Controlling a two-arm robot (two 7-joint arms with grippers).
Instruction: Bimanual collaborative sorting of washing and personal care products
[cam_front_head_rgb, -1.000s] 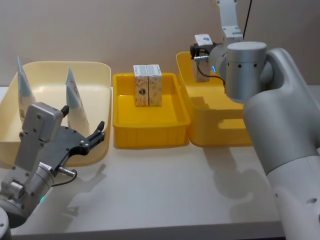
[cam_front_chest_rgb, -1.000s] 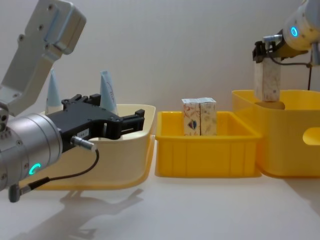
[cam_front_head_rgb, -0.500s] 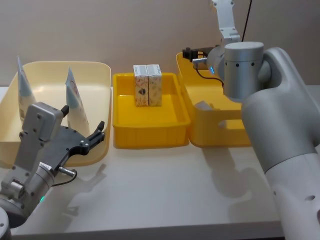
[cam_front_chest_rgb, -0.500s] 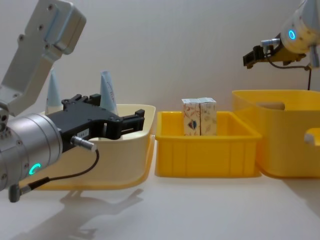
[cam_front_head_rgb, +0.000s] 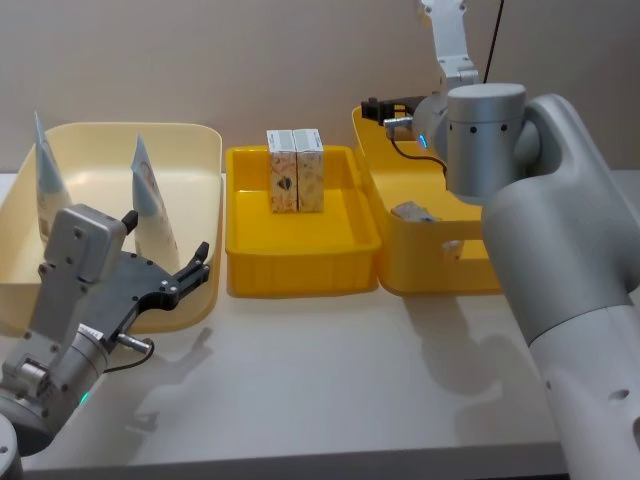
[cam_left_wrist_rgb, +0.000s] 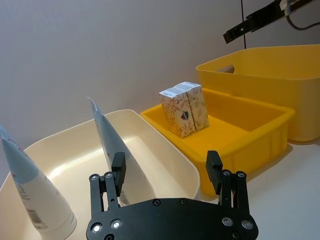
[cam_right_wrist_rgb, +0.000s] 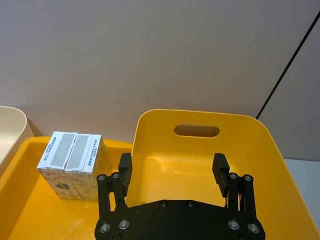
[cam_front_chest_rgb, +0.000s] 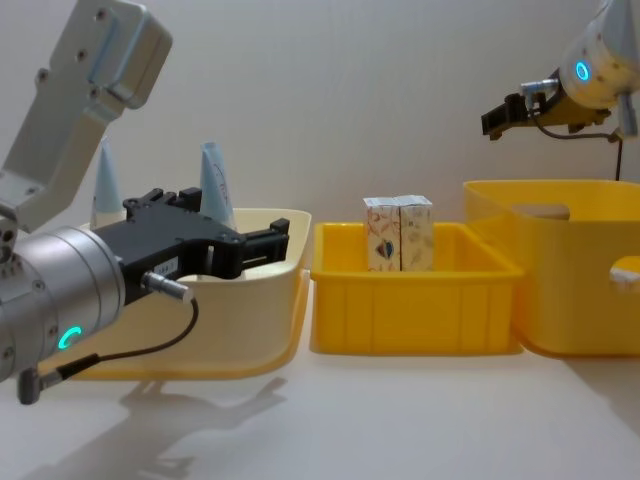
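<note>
The shallow yellow tray (cam_front_head_rgb: 300, 280) stands in the middle of the bench (cam_front_head_rgb: 330, 380), and two cream-orange patterned cartons (cam_front_head_rgb: 283, 172) (cam_front_head_rgb: 310, 170) stand upright and touching, side by side, in its rear half. Touching the tray's left wall is a cream tub (cam_front_head_rgb: 200, 150), where two pale blue-white squeeze tubes (cam_front_head_rgb: 48, 180) (cam_front_head_rgb: 150, 195) stand with their flat tips up, one at the tub's far-left side and one nearer the tray. Against the tray's right wall is a deeper yellow tub (cam_front_head_rgb: 430, 260) with handle cut-outs; a third carton (cam_front_head_rgb: 412, 211) lies on its side inside it. The left gripper (cam_front_head_rgb: 167, 240) hovers low, forward and left of the tray, in front of the cream tub's near wall, with its fingers (cam_left_wrist_rgb: 118, 165) spread apart and nothing between them. The right gripper (cam_front_head_rgb: 372, 105) hangs high, to the right of the tray and farther back, above the deep tub's rear rim; in the right wrist view its fingers (cam_right_wrist_rgb: 219, 167) are wide apart and empty.
</note>
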